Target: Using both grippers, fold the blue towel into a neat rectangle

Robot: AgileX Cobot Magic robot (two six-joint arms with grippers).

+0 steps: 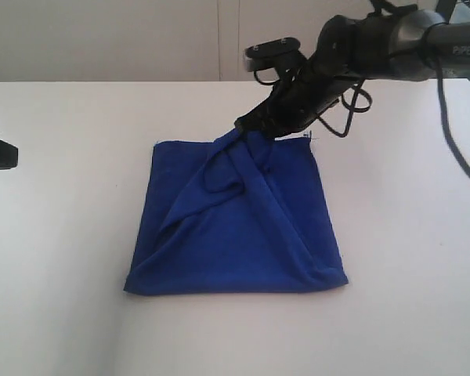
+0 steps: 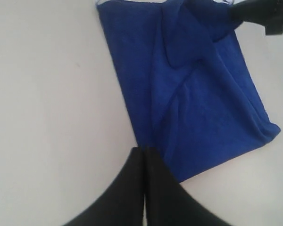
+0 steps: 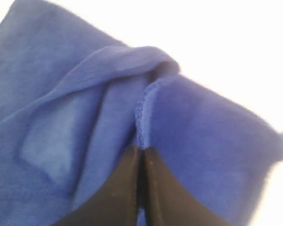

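Though roughly square, blue towel (image 1: 247, 243) rumpled.

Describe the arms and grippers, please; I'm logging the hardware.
Both are black: the left gripper and right gripper look smooth and tapering. The right arm is dark and glossy, with white PIPER lettering and looping black cables.

Bright, washed-out glare; soft close-up blur
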